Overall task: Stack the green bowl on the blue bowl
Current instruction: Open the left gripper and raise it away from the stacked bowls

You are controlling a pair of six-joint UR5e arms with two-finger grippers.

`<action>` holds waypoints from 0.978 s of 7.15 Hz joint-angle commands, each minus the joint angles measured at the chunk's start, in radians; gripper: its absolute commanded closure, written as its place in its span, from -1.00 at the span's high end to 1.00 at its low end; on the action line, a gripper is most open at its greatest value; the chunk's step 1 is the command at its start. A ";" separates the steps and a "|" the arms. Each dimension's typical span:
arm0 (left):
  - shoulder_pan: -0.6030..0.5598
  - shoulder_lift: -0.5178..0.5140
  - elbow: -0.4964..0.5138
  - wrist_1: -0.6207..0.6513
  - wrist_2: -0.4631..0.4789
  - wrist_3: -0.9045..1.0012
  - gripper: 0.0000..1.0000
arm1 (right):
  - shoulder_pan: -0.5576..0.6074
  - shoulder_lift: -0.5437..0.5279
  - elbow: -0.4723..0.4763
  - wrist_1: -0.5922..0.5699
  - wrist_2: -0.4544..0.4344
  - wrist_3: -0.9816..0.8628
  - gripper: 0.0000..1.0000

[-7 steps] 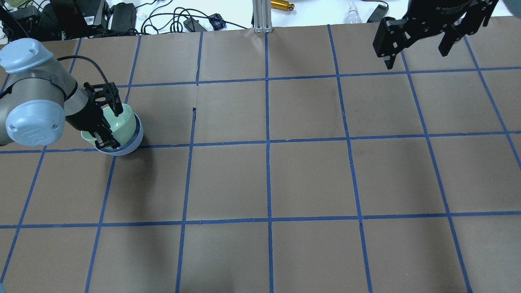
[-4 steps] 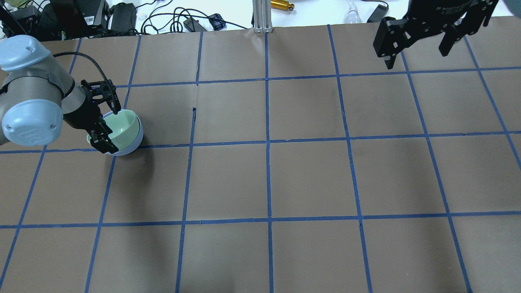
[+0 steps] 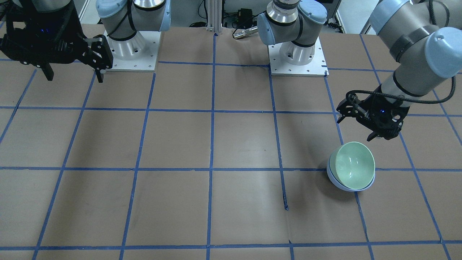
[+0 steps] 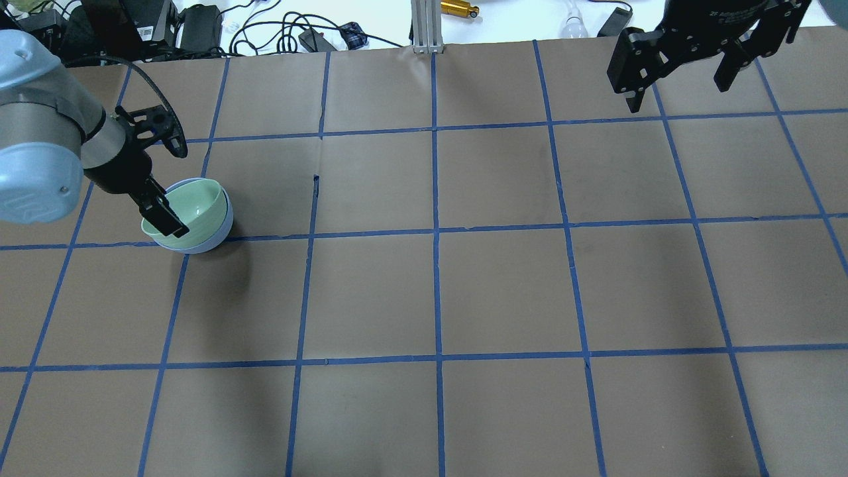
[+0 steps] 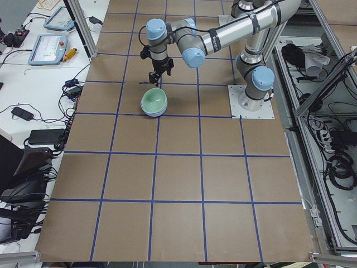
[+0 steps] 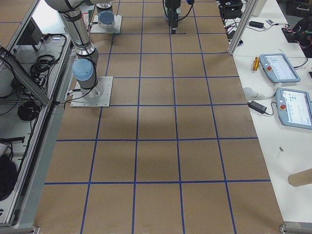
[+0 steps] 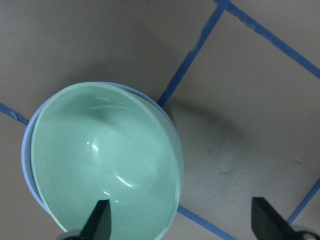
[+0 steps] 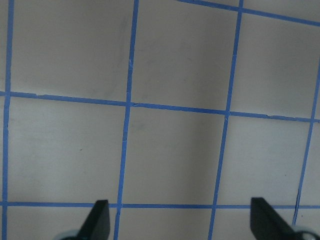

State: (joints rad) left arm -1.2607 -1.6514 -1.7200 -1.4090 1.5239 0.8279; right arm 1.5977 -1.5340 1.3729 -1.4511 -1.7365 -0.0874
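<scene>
Just below the wide-open, empty left gripper (image 3: 357,122), the green bowl (image 3: 353,165) sits nested in the blue bowl (image 3: 334,178).

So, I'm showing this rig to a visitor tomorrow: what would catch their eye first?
The green bowl sits nested, slightly askew, in the blue bowl on the robot's left side of the table. The left tool hangs open just beside and above the bowls. The right tool hangs open far off on the opposite side.

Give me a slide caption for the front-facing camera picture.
Green bowl sits nested, slightly askew, in the blue bowl; open left gripper hovers clear of both.
</scene>
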 commanded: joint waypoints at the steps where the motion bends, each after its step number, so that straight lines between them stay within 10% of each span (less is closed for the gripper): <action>1: -0.025 0.066 0.066 -0.151 -0.005 -0.345 1.00 | 0.001 0.000 0.000 0.000 0.000 0.000 1.00; 7: -0.170 0.142 0.108 -0.205 0.029 -0.757 1.00 | 0.001 0.000 0.000 0.000 0.000 0.000 1.00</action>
State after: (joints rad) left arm -1.4250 -1.5247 -1.6136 -1.5943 1.5559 0.1181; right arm 1.5984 -1.5339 1.3729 -1.4511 -1.7365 -0.0874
